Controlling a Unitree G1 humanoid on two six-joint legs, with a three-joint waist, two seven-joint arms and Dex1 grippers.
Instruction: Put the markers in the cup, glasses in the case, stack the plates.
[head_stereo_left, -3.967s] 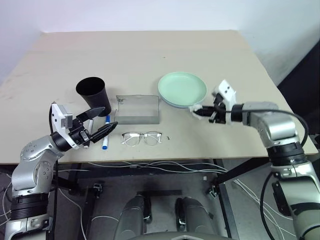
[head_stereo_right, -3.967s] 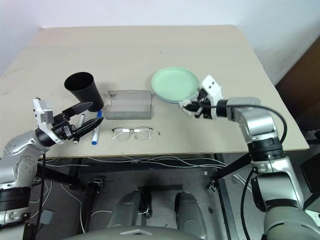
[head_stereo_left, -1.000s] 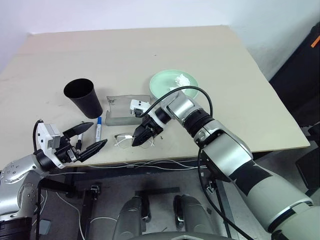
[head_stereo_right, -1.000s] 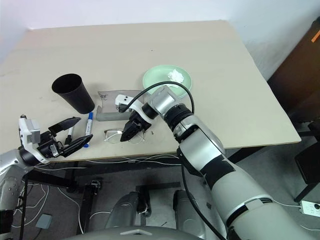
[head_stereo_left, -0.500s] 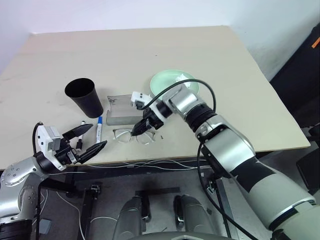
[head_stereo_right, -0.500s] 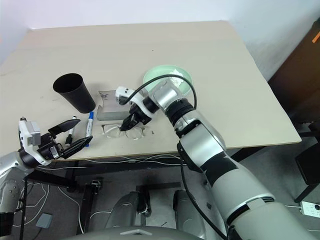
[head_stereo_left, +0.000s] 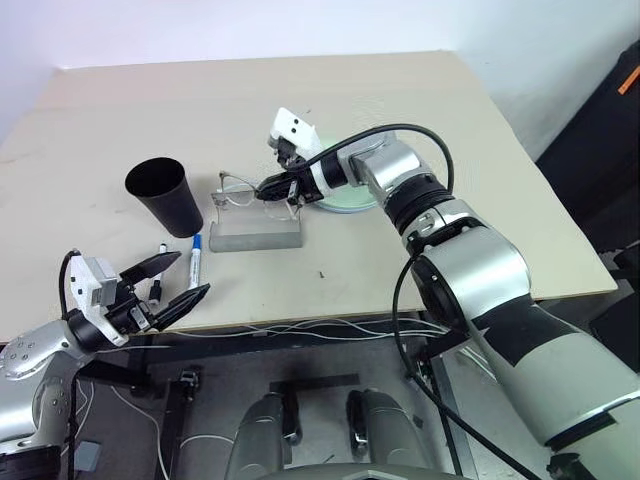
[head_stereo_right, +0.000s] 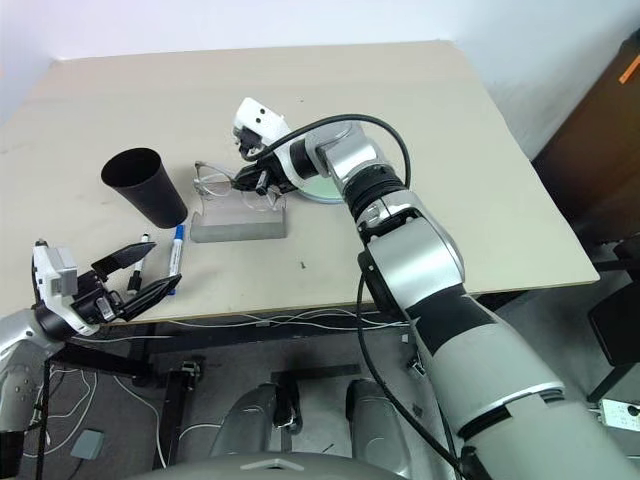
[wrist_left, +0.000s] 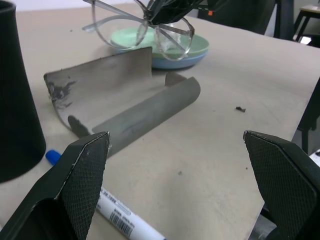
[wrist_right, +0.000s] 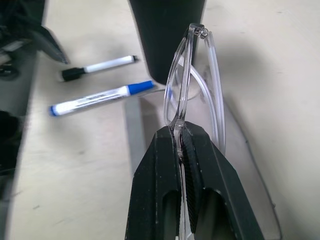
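the right claw (head_stereo_left: 268, 185) pinches the glasses (head_stereo_left: 245, 192) above the open case (head_stereo_left: 258, 228), mid-frame. the left claw (head_stereo_left: 168, 282) gapes empty, lower left

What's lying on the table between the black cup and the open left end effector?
Two white-bodied markers, blue-capped and black-capped, lie between the tall black tapered cup and the left end effector, seen in both eye views.

Light: bright, even, from overhead.
Shadows: soft and short beside the cup (head_stereo_left: 166, 197) and under the case (head_stereo_left: 256, 226) on the counter (head_stereo_left: 400, 90).
Glare: none strong; pale sheen on the glasses (wrist_right: 192, 90) lenses.
Focus: right wrist view's near fingers (wrist_right: 200, 165) soft; left wrist view's fingers (wrist_left: 82, 172) fairly sharp.
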